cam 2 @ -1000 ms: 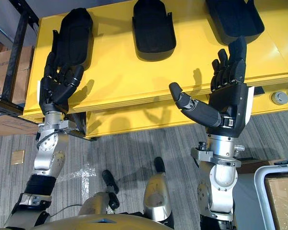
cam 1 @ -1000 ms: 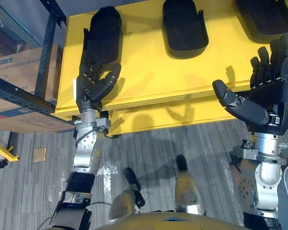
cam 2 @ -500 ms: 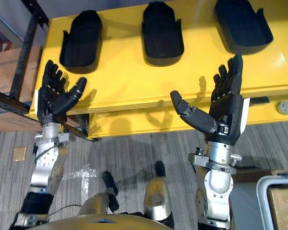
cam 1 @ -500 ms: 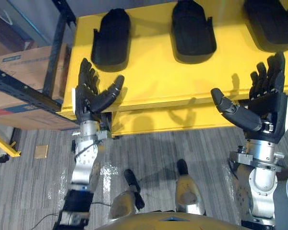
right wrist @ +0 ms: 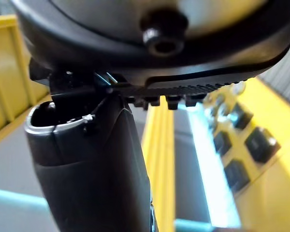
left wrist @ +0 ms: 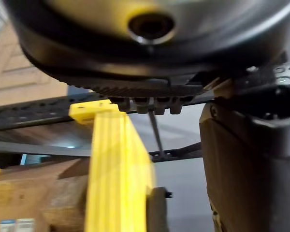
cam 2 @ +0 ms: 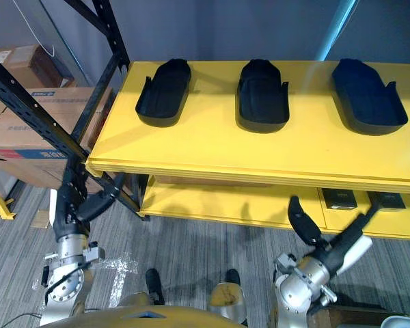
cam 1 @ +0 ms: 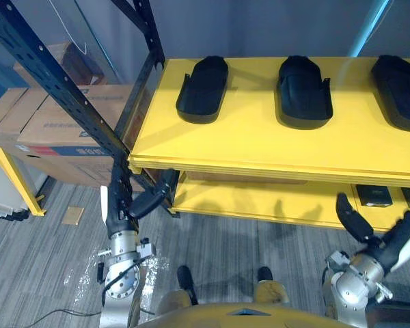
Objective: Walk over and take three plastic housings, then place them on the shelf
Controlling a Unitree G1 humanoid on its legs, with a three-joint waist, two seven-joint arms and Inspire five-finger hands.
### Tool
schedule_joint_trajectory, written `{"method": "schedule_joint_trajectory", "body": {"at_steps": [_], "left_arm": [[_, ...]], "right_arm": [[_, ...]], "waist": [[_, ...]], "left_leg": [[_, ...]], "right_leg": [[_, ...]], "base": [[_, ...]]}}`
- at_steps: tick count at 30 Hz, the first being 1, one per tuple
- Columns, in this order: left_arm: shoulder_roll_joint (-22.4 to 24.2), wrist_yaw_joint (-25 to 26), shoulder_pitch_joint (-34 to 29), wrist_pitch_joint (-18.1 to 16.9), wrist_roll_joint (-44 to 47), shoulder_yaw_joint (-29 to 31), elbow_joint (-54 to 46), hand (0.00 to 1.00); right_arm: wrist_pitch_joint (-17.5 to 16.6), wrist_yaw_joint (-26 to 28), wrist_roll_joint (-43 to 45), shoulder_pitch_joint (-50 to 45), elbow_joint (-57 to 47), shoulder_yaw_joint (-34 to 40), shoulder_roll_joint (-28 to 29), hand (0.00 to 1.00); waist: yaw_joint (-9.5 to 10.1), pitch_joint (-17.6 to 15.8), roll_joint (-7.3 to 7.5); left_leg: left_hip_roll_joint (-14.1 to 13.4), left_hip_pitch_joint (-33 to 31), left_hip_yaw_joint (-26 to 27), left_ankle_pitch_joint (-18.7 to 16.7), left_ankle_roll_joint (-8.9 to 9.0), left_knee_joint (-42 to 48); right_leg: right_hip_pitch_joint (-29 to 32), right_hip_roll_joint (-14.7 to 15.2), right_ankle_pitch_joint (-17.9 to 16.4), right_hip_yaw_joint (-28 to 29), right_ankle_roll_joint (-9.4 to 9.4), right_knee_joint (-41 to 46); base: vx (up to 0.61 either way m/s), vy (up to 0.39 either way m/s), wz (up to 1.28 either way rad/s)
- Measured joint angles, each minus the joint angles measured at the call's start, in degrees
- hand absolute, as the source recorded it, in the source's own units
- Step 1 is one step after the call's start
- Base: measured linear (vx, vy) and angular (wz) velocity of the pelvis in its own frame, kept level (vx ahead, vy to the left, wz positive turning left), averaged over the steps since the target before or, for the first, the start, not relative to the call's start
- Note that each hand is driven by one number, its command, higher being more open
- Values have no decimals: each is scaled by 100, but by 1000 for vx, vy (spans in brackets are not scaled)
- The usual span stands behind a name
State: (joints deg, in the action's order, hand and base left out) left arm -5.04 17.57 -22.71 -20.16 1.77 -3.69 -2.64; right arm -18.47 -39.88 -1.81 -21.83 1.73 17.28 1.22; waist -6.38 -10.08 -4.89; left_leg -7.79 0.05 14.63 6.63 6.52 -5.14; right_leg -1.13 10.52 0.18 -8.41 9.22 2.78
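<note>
Left hand (cam 1: 120, 208), right hand (cam 2: 338, 247) lower, open-fingered.

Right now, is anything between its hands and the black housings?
Only the yellow table's front edge: the left hand and right hand hang below it, open. Nothing else lies around the housings.

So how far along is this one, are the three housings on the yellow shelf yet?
It looks essentially finished. Done: the left housing, middle housing and right housing lie in a row on top of the yellow shelf. In hand: nothing. The left hand and right hand are open and empty, low in front of the shelf. Left: nothing that I can see.
</note>
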Motion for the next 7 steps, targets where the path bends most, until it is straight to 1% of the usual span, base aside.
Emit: {"method": "schedule_joint_trajectory", "body": {"at_steps": [2, 3, 4, 5, 6, 7], "left_arm": [[9, 69, -35, -1, -20, -68, 624, 100], [8, 127, -22, -6, -16, -132, 1116, 100], [5, 152, -18, -5, -19, -170, 1400, 100], [7, 201, -3, -2, -20, -241, 1922, 100], [9, 206, 26, 30, -15, -285, 2411, 100], [11, 210, 42, 53, 2, -298, 2647, 100]], "right_arm": [[-73, -268, 23, -53, 508, 209, 62, 100], [-133, -424, 62, -47, 923, 318, 83, 100], [-174, -471, 118, -49, 1168, 358, 83, 100], [-222, -555, 304, -47, 1595, 398, 95, 100], [-254, -573, 480, -22, 1989, 448, 141, 100], [-256, -563, 573, -6, 2176, 460, 161, 100]], "waist": [[-3, 111, 23], [6, 137, 45], [1, 163, 88], [2, 231, 94], [6, 234, 113], [11, 225, 128]], "left_leg": [[-12, 12, 41, -60, 22, 0], [-16, 61, 58, -67, 29, 0], [-20, 61, 58, -70, 29, 0], [-28, 67, 63, -72, 30, 0], [-42, 114, 71, -79, 40, 0], [-51, 141, 79, -86, 50, 0]], "right_leg": [[-1, -6, -6, 29, -5, 0], [-42, -10, -27, 32, -16, 8], [-43, -12, -42, 28, -9, 9], [-49, -20, -51, 29, -19, 9], [-92, -33, -58, 30, -27, 10], [-113, -40, -63, 31, -31, 11]], "base": [[-8, 9, -8], [-3, 6, -5], [3, -1, -3], [0, 0, 0], [11, -8, -3], [0, 0, 0]]}}
